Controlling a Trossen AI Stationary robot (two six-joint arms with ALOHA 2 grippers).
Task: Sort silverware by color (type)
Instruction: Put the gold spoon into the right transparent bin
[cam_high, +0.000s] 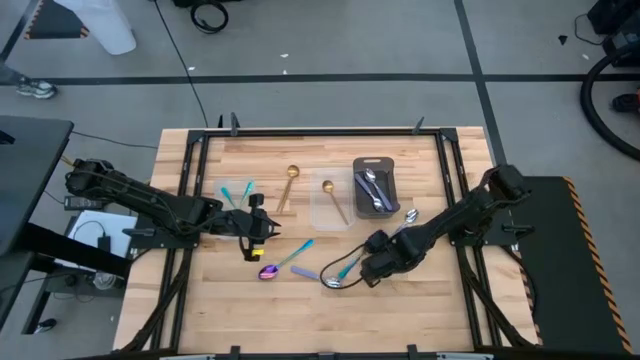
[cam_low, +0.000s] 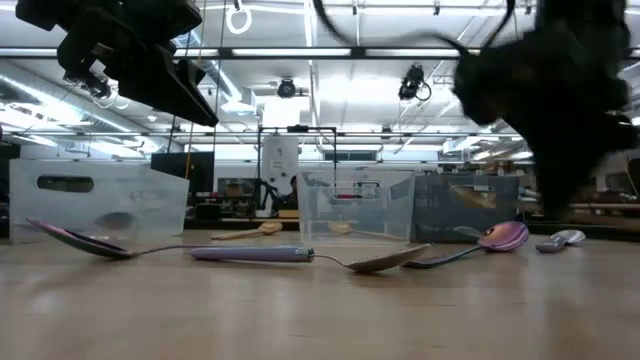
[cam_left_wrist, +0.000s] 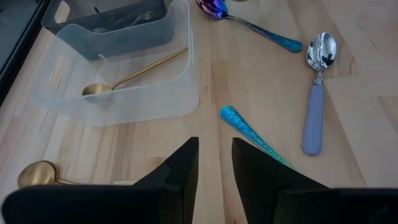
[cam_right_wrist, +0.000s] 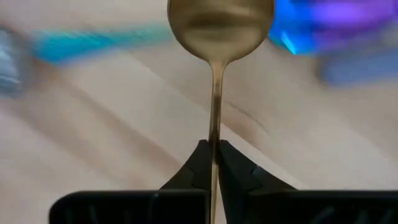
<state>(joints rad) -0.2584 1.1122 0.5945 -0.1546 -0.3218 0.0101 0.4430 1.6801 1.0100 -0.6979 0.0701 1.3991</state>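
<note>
The right gripper (cam_right_wrist: 212, 163) is down at the table's middle-front, its fingers pinched tight on the thin handle of a gold spoon (cam_right_wrist: 219, 28), whose bowl points away from the wrist. The left gripper (cam_left_wrist: 214, 163) hovers over the wood on the left side, fingers a little apart and empty, near a teal handle (cam_left_wrist: 252, 132). Beside it lies a silver spoon with a lavender handle (cam_left_wrist: 316, 93). Another gold spoon (cam_left_wrist: 127, 76) rests in the clear container (cam_left_wrist: 186, 93), and silver pieces sit in the dark tray (cam_high: 375, 188).
</note>
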